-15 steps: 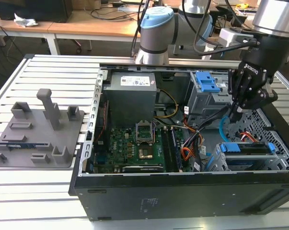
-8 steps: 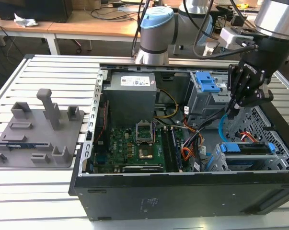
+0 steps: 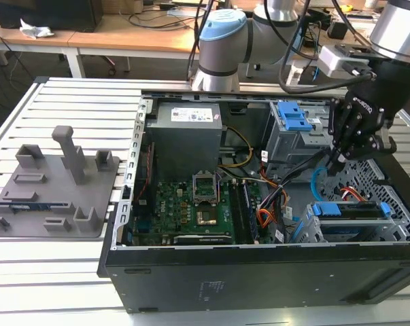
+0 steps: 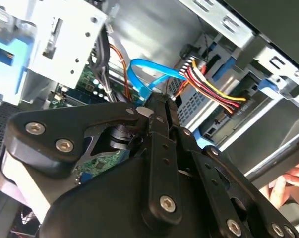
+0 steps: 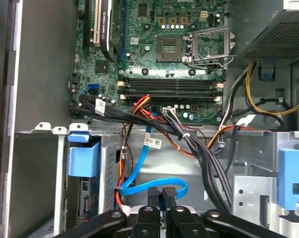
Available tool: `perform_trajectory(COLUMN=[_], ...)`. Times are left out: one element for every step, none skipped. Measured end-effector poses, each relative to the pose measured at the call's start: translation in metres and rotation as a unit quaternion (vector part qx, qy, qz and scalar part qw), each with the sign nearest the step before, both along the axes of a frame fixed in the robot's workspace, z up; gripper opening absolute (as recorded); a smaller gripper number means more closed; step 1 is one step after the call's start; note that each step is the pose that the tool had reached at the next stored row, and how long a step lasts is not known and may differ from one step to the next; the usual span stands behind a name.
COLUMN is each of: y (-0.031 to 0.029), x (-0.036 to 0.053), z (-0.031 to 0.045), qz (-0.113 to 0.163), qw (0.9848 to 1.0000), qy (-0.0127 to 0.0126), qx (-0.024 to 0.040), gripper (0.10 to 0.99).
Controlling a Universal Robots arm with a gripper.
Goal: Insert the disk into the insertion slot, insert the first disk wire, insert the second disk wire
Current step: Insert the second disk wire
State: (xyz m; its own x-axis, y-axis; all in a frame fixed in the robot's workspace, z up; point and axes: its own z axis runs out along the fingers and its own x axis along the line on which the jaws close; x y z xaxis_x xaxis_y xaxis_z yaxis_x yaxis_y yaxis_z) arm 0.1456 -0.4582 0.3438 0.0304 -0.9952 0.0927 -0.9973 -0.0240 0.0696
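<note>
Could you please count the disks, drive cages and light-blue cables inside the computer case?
Disk: 1
Drive cages: 2, the tall cage and the low cage
Light-blue cable: 1
Total: 4

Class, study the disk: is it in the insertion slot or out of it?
In. In the exterior view the disk, framed by its blue caddy, lies within the walls of the low grey insertion slot.
</note>
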Motion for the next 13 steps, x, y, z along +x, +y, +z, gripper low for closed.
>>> perform_trajectory(y=[-0.0024,-0.0037,-0.0044,-0.0046,-0.0046,-0.0046,-0.0048,-0.0048,-0.0048,-0.0048,-0.0048,-0.0036,-0.0012], x=[0.0001,0.0002,0.0003,0.0004,0.0005,0.0005,0.0005,0.0005,0.0005,0.0004,0.0004,0.0005,0.0005], z=[0.0,0.0001,0.0,0.0,0.0,-0.0002,-0.0024,-0.0027,-0.0026,-0.0025,-0.0026,-0.0022,0.0018], qz=[0.0,0.0,-0.001,-0.001,-0.001,-0.001,-0.001,-0.001,-0.001,-0.001,-0.001,-0.001,-0.001], qw=[1.0,1.0,1.0,1.0,1.0,1.0,1.0,1.0,0.9999,0.9999,0.9997,0.999,0.9982], qy=[0.0,0.0,0.0,0.0,0.0,0.0,-0.0001,-0.0001,-0.0002,-0.0002,-0.0002,-0.0002,-0.0002], qx=[-0.0001,-0.0005,-0.0014,-0.0021,-0.0029,-0.0034,-0.0056,-0.0077,-0.0104,-0.0142,-0.0234,-0.0458,-0.0601], gripper=[0.161,0.161,0.161,0.161,0.161,0.161,0.173,0.298,0.298,0.298,0.298,0.298,0.298])
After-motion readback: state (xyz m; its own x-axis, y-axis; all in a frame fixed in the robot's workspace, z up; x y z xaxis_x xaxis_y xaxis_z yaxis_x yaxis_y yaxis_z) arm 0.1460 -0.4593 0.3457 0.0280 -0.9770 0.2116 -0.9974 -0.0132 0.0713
